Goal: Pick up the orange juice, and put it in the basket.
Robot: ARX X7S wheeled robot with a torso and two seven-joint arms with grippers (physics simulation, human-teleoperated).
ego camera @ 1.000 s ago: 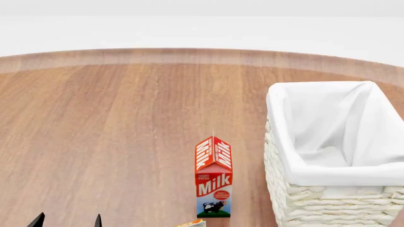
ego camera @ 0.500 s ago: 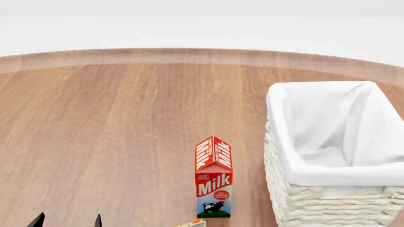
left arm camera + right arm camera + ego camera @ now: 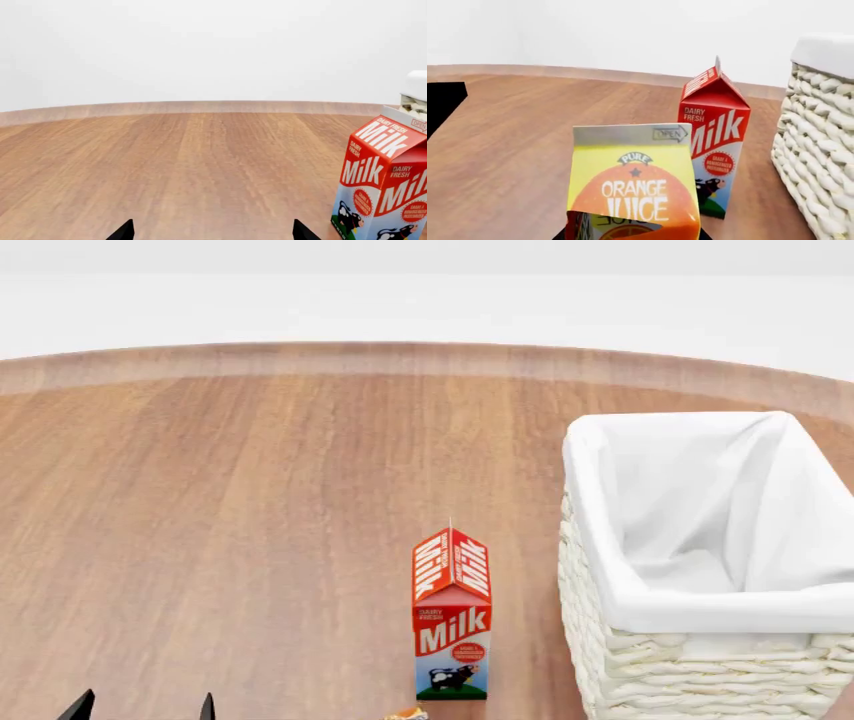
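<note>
The orange juice point(image 3: 634, 185), a yellow-green carton with an orange panel, fills the near middle of the right wrist view. It stands between the dark jaws of my right gripper point(image 3: 632, 236), which are closed against its sides. In the head view only its top corner point(image 3: 407, 714) shows, at the bottom edge, just in front of the milk carton. The basket point(image 3: 627, 660), cream wicker with a white liner, stands at the right and also shows in the right wrist view point(image 3: 820, 155). My left gripper point(image 3: 143, 708) is open and empty at the bottom left, also seen in the left wrist view point(image 3: 213, 235).
A red and white milk carton point(image 3: 451, 615) stands upright just left of the basket and right behind the juice; it also shows in the wrist views point(image 3: 714, 145) point(image 3: 383, 185). The round wooden table point(image 3: 267, 490) stretches left and far. A black shape point(image 3: 444, 105) sits at the right wrist view's edge.
The orange juice top has slipped lower at the bottom edge of the head view, so less of it shows. The left gripper, milk carton and basket have not moved.
</note>
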